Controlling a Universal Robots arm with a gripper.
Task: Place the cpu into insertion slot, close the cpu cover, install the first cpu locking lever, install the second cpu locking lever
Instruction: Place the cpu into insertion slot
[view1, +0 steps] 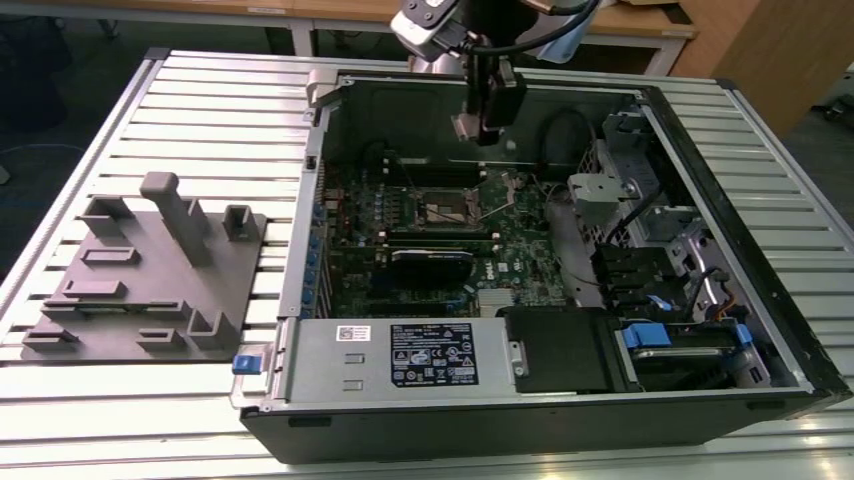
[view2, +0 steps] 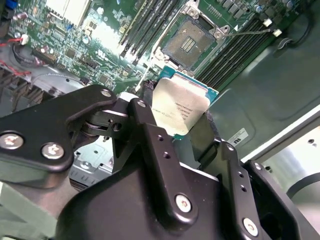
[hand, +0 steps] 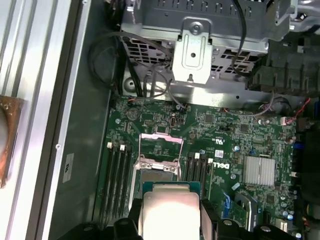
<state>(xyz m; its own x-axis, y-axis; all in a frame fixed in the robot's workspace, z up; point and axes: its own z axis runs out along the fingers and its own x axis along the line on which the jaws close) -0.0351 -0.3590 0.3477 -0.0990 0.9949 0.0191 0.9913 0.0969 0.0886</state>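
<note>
Tool (view2: 176, 120) clamped on the cpu (view2: 181, 100) — held above the insertion slot (view2: 190, 43), not touching; cpu cover (hand: 158, 165) stands open.

cpu (view2: 179, 106): a few lines of small dark print on its pale face, too fine to read.
logo (hand: 220, 164): white letters on the board (hand: 240, 135), beside the heatsink (hand: 259, 171).
black label (view1: 431, 354): on the power supply (view1: 334, 378); white print and symbols, not readable.
white sticker (view1: 351, 332): on the power supply, beside the black label; dark marks, not readable.
case sticker (hand: 68, 166): pale, on the case's inner wall; print not readable.
</note>
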